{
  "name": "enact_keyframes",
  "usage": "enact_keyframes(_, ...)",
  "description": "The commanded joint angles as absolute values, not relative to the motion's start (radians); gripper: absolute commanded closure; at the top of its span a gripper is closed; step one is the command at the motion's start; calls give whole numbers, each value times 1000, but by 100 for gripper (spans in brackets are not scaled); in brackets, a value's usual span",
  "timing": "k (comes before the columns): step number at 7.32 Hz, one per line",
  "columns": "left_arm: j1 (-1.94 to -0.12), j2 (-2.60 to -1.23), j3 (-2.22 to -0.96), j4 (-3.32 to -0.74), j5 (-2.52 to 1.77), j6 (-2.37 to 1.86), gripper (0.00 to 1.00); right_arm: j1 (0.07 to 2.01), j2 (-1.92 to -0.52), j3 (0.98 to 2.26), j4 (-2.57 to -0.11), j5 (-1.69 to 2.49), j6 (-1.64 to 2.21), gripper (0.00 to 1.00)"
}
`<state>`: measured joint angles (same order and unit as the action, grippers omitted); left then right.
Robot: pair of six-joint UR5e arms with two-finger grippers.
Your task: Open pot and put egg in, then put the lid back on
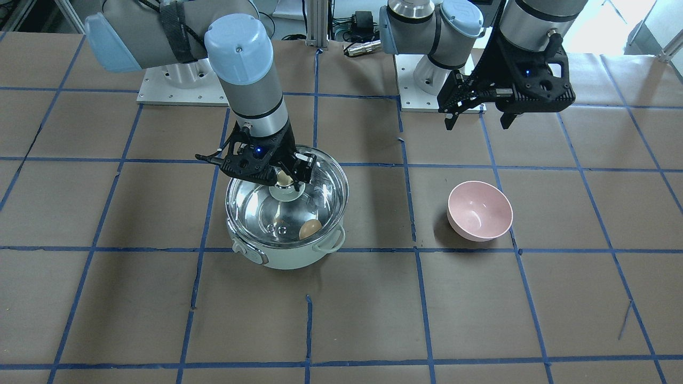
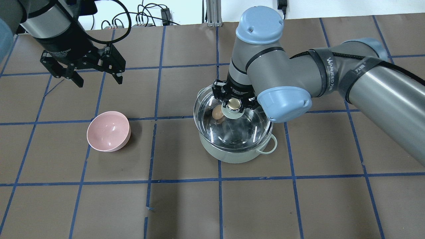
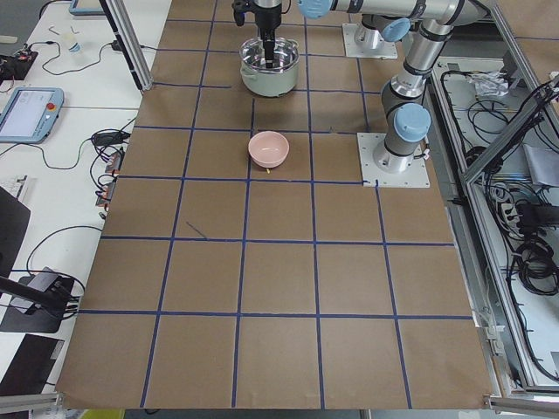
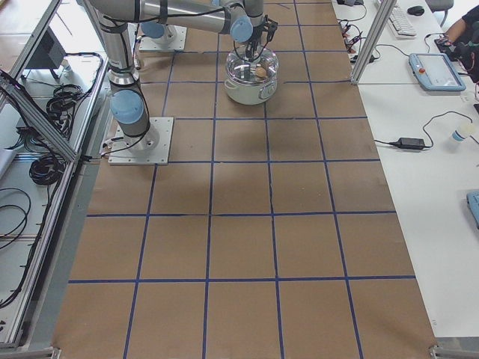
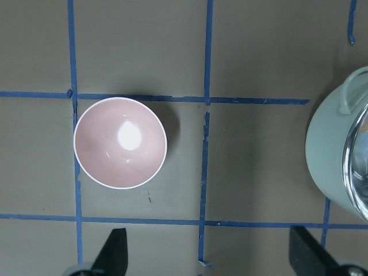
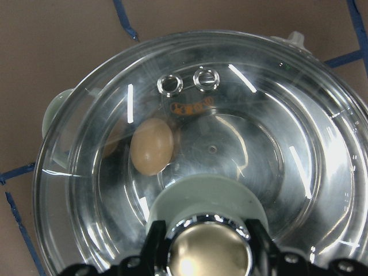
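The pale mint-green pot (image 1: 288,258) stands left of centre in the front-facing view and also shows in the overhead view (image 2: 232,154). The tan egg (image 1: 310,229) lies inside it and shows through the glass in the right wrist view (image 6: 152,146). The clear glass lid (image 2: 252,129) covers the pot's mouth. I cannot tell whether the lid rests on the rim or hangs just above it. My right gripper (image 1: 285,178) is shut on the lid's knob (image 6: 210,253). My left gripper (image 2: 98,79) is open and empty, high above the table behind the pink bowl.
A pink bowl (image 1: 479,210) stands empty to the pot's side and shows under my left gripper in the left wrist view (image 5: 120,142). The pot's side (image 5: 330,149) shows at that view's right edge. Both arm bases stand at the table's robot side.
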<state>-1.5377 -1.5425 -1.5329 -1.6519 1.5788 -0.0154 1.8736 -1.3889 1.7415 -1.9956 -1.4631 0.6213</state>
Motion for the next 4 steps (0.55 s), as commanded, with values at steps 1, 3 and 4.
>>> enact_keyframes(1, -1539, -1534, -1551, -1648, 1574, -17, 0, 1871, -1388, 1741, -1997, -1465, 612, 60)
enact_keyframes(3, -1539, -1534, -1548, -1646, 1583, -11, 0, 1871, -1388, 1741, -1997, -1471, 611, 60)
enact_keyframes(4, -1539, -1534, -1552, -1646, 1582, -5, 0, 1871, -1387, 1741, -1997, -1474, 611, 60)
